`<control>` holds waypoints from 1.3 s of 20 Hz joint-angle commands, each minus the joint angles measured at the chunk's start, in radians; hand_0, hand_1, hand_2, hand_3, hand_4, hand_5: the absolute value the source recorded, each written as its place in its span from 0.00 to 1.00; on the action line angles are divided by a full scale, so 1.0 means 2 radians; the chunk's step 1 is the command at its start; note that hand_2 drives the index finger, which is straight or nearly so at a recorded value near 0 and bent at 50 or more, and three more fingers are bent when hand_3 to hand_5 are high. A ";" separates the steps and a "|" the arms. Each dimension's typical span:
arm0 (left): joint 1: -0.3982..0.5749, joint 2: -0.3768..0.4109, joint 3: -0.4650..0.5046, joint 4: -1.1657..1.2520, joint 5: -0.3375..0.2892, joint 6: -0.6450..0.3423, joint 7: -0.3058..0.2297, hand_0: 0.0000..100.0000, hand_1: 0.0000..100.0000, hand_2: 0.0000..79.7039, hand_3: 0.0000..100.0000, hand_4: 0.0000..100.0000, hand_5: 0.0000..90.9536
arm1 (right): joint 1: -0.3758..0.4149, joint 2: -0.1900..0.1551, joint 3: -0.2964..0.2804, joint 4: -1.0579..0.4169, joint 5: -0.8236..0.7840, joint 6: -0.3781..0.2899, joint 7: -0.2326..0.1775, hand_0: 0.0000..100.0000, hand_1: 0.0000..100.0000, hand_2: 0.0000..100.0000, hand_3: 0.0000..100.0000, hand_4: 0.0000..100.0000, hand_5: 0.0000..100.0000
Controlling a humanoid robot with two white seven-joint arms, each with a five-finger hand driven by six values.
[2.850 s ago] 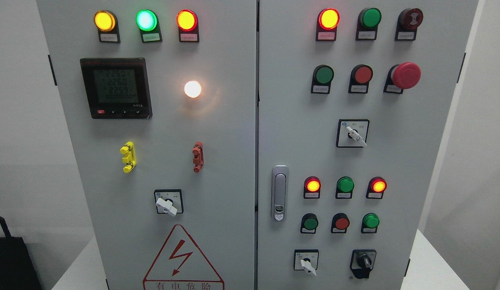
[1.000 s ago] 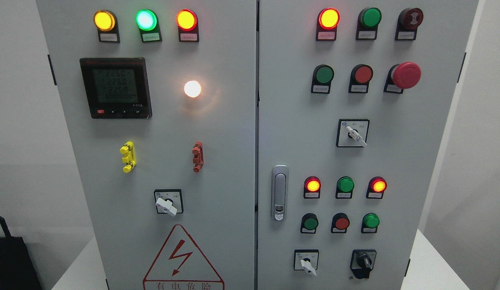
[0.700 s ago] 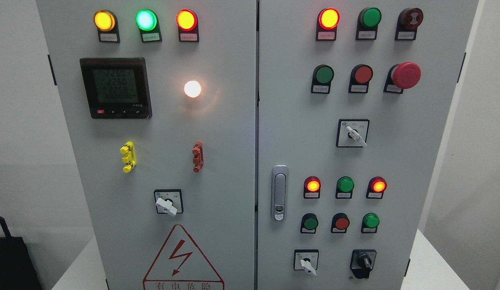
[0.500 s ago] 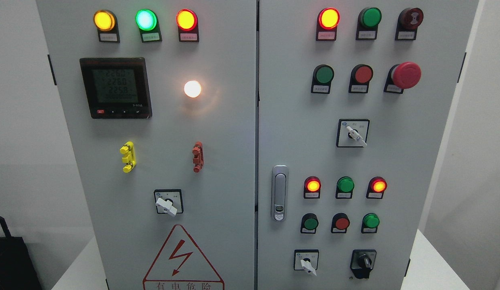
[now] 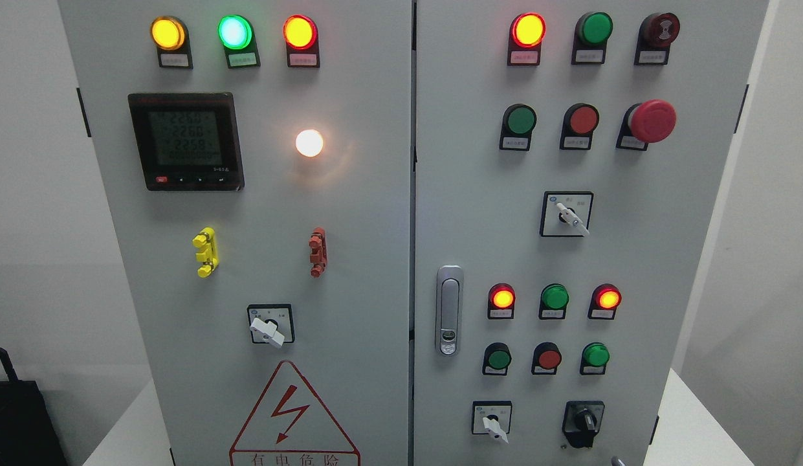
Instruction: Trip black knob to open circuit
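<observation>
Low on the right door of the grey cabinet (image 5: 666,213), the black knob (image 5: 583,422) sits with its grip upright, right of a white selector (image 5: 493,424). Below it, at the bottom edge, a small grey tip (image 5: 617,461) shows, perhaps a finger of the right hand; its pose I cannot tell.
</observation>
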 commanded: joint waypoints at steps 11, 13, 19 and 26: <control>-0.001 -0.001 0.001 0.000 0.001 -0.001 0.000 0.12 0.39 0.00 0.00 0.00 0.00 | -0.018 -0.002 0.011 -0.016 0.000 0.001 -0.001 1.00 0.79 0.00 0.90 0.81 0.78; -0.001 -0.001 0.001 0.000 0.001 -0.001 0.000 0.12 0.39 0.00 0.00 0.00 0.00 | -0.018 -0.002 0.016 -0.015 0.000 0.002 -0.001 1.00 0.79 0.00 0.90 0.81 0.78; -0.002 -0.001 0.001 0.000 0.001 -0.001 0.000 0.12 0.39 0.00 0.00 0.00 0.00 | -0.017 -0.002 0.025 -0.017 0.000 0.003 -0.001 1.00 0.79 0.00 0.90 0.81 0.78; -0.002 -0.001 0.001 0.000 0.001 0.000 0.000 0.12 0.39 0.00 0.00 0.00 0.00 | -0.016 -0.002 0.030 -0.019 0.000 0.003 -0.001 1.00 0.79 0.00 0.90 0.81 0.78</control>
